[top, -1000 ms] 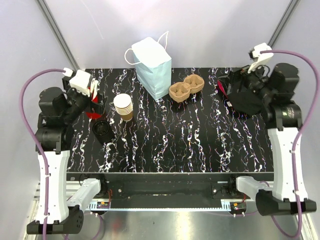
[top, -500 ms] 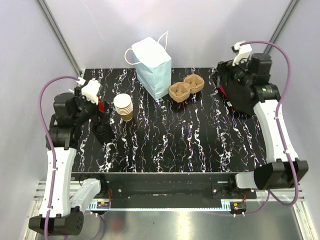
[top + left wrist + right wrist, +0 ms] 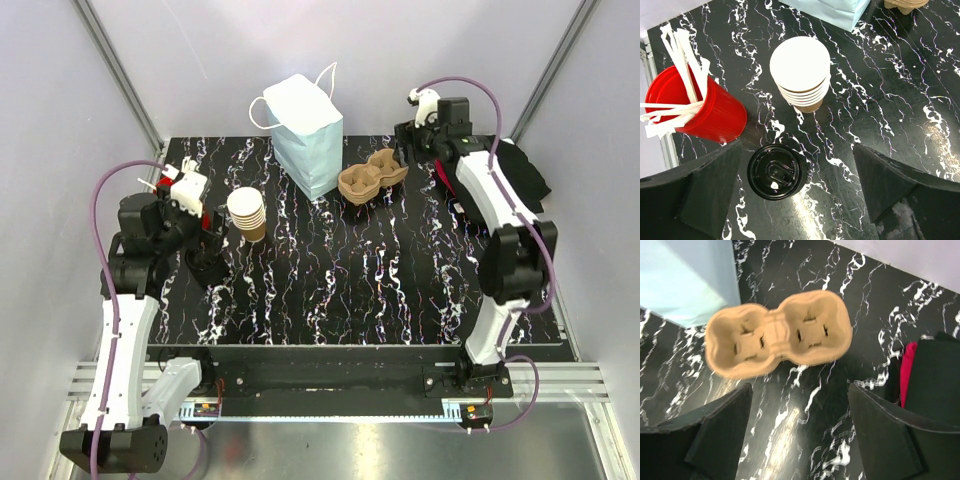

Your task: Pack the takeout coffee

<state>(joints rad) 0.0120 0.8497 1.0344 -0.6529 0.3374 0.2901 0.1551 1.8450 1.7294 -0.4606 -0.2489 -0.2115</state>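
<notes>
Top external view: your biggest item is the black marbled table (image 3: 400, 290). At its back edge stands a pale blue paper bag (image 3: 308, 135) with handles, upright. At the far right lies a black cloth bundle (image 3: 525, 175).

Your right arm reaches to the back of the table. The right gripper (image 3: 405, 140) is beside the right end of the brown pulp cup carrier (image 3: 372, 175), which sits just right of the bag. Right wrist view: the carrier (image 3: 777, 340) is a two-well tray lying flat, just ahead of the right gripper (image 3: 800, 387). The jaws are spread wide, nothing is between them, and they are not touching the carrier.

Your left gripper (image 3: 205, 240) is at the left side, well above the table. Its jaws are spread wide and hold nothing.

The stack of nested tan cups (image 3: 801, 70) stands upright, mouth up, left of the bag. A red cup (image 3: 715, 112) stands left of the stack, holding white paper-wrapped sticks (image 3: 682, 60).

Smallest is the round black lid (image 3: 777, 171). It sits on an upright black cup, near the stack and the red cup but apart from both. In the left wrist view it sits between the left fingers, closer to the left one. The cup under it is probably the coffee cup.
</notes>
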